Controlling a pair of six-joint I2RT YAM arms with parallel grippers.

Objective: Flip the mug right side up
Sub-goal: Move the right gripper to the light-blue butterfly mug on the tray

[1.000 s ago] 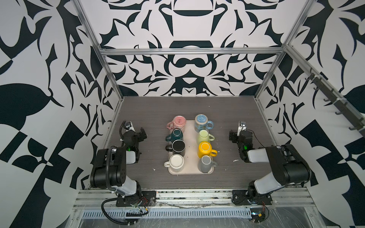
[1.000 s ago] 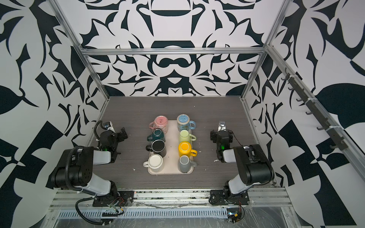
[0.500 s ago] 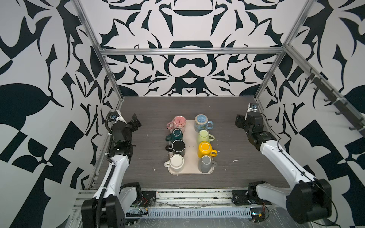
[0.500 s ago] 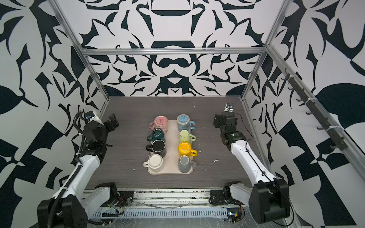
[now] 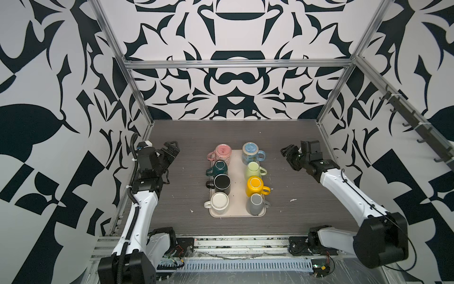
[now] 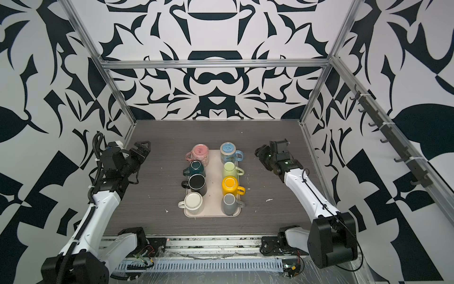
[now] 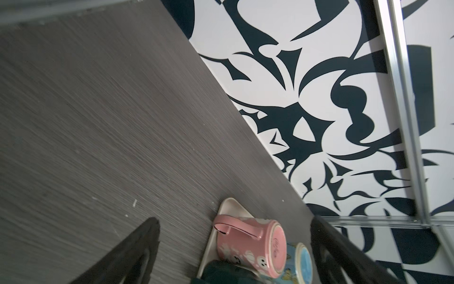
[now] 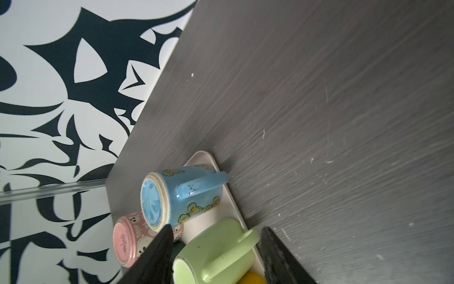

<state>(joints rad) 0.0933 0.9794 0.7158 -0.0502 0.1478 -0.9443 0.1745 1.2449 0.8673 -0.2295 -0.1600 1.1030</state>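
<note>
Several mugs stand base up in two rows on a beige tray [image 5: 237,179] [image 6: 214,182]: pink mug [image 5: 222,153], blue butterfly mug [image 5: 250,152], teal mug [image 5: 219,168], light green mug [image 5: 253,169], black mug [image 5: 221,184], yellow mug [image 5: 255,186], white mug [image 5: 219,202] and grey mug [image 5: 255,206]. My left gripper [image 5: 172,149] [image 6: 142,147] hangs open left of the tray, well clear of it, with the pink mug [image 7: 248,243] ahead. My right gripper [image 5: 287,153] [image 6: 260,153] hangs right of the tray, jaws apart and empty, with the light green mug [image 8: 216,248] ahead.
Dark wood-grain tabletop [image 5: 191,137] lies all around the tray, flecked with small white specks. Patterned black-and-white walls and aluminium frame posts [image 5: 137,91] close in the back and sides. A rail of hooks [image 5: 415,123] runs along the right wall.
Both arms have unfolded from low positions near the front and reached up and back to either side of the tray. The right gripper's jaws have narrowed; the left stays wide.
</note>
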